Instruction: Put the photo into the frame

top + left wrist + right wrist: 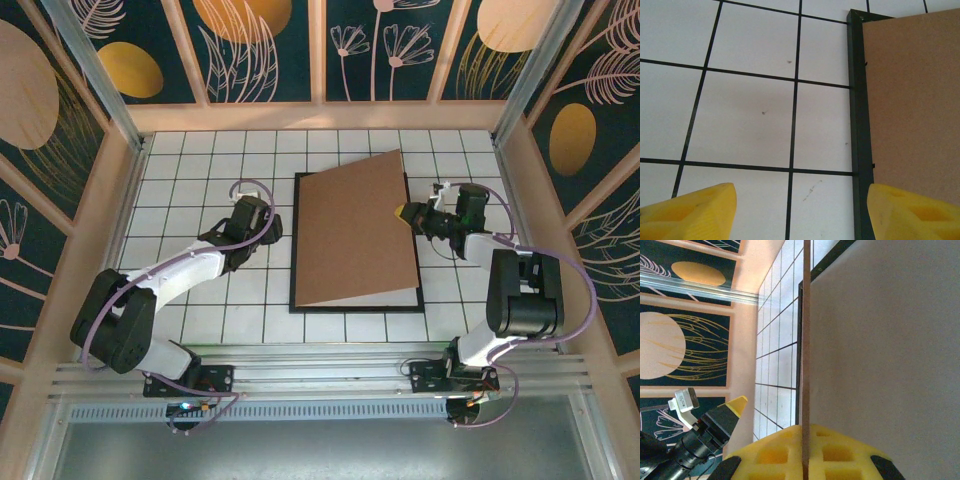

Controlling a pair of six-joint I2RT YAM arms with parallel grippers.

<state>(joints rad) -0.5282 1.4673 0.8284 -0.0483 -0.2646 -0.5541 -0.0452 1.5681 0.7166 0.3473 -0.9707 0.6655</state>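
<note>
The frame (294, 250) lies at the middle of the tabletop (200, 160). Our right gripper (403, 213) pinches the right edge of the backing board (355, 230), which tilts up over the frame. Our left gripper (800, 212) hangs open beside the frame's left rail. We judge we're closing up, so the board must drop squarely inside.

Robot test booth: gridded white counter (180, 170), botanical-print wall panels (250, 50), left arm (170, 275) and right arm (515, 290) bolted to aluminium rail (320, 378).
</note>
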